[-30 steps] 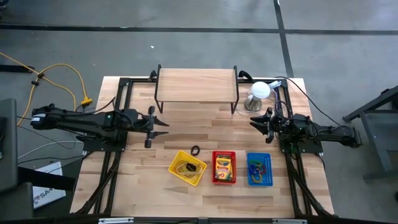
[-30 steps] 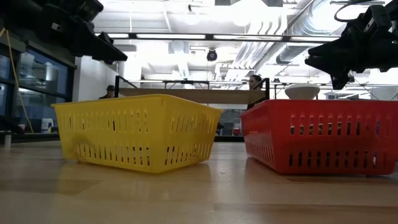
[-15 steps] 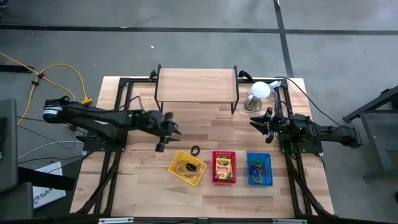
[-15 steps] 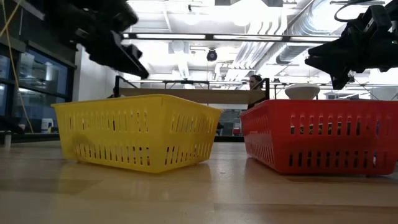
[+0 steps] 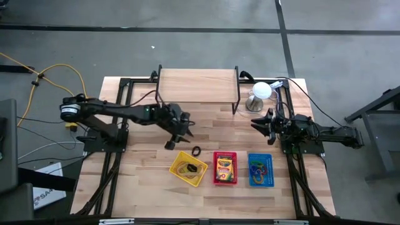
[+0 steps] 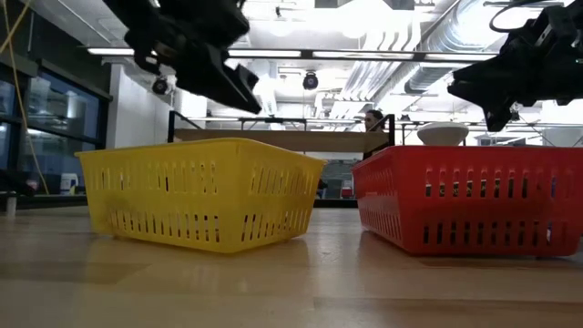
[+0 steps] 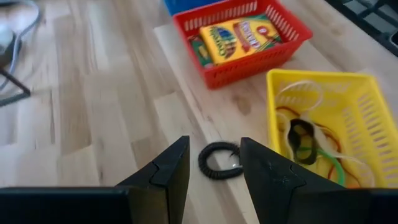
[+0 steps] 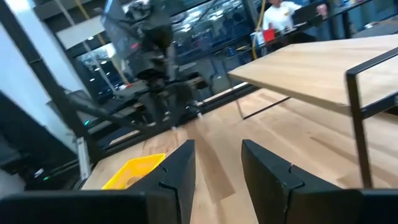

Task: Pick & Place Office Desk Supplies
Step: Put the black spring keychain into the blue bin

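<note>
**Left arm stretched over a black ring beside the yellow basket**

In the high view the left arm reaches from the left edge of the frame toward the centre, long and nearly straight, its forearm dipping down to the right. The left gripper (image 5: 178, 133) hangs over the bare wooden table (image 5: 137, 169), just up and left of a small black ring (image 5: 196, 150). The left wrist view shows its two dark fingers (image 7: 165, 171) parted with a clear gap and nothing between them; the black ring (image 7: 219, 160) lies flat on the wood in that gap, farther off, untouched.

The ring sits just beside the upper corner of the yellow basket (image 5: 173, 167), which is turned at an angle in the lower centre of the frame and holds rubber bands (image 5: 186, 167) in tan and green. To its right stands the red basket (image 5: 215, 169) with a yellow-and-green crayon box (image 5: 224, 167) lying in it, and right again a blue basket (image 5: 270, 170) with small coloured clips (image 5: 257, 170).

The right arm lies along the right side of the frame, its right gripper (image 5: 257, 124) pointing left, well apart from the baskets. The right wrist view shows its fingers (image 8: 177, 171) apart and empty. A white dome lamp (image 5: 260, 92) stands above it, by a raised wooden shelf (image 5: 197, 84) at the upper centre.
</note>
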`<move>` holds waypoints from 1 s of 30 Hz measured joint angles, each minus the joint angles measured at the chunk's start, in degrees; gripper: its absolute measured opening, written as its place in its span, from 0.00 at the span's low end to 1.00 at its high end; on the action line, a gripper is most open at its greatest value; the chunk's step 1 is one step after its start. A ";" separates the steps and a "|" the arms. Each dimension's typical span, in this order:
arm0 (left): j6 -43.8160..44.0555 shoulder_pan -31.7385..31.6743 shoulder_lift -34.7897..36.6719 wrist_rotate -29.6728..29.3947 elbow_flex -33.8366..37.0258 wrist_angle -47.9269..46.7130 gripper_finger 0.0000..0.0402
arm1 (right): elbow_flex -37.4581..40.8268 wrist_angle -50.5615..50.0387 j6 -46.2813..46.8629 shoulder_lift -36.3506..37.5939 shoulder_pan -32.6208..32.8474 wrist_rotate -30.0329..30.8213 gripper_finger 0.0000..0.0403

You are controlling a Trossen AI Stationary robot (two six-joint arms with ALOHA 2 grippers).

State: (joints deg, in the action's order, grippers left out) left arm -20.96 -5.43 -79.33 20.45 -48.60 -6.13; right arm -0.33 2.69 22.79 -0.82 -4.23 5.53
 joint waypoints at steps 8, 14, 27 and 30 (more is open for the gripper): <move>1.23 -4.07 -6.31 5.51 -0.11 2.06 0.34 | 0.01 -0.07 -0.08 0.00 -0.02 -1.28 0.29; 1.26 -4.33 -11.99 7.90 -2.83 2.87 0.34 | -0.01 -0.05 -0.09 0.00 0.00 -1.23 0.29; -4.39 -4.22 -16.81 8.12 -9.48 -5.05 0.34 | -0.01 -0.54 -0.15 0.00 0.00 -1.30 0.29; -5.77 -4.22 -17.52 8.20 -10.07 -5.91 0.34 | 0.00 -0.58 -0.52 -0.11 0.00 -1.28 0.29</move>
State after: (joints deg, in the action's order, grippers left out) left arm -26.73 -9.65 -96.85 28.65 -58.66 -12.04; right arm -0.33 2.11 22.26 -0.93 -4.23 4.25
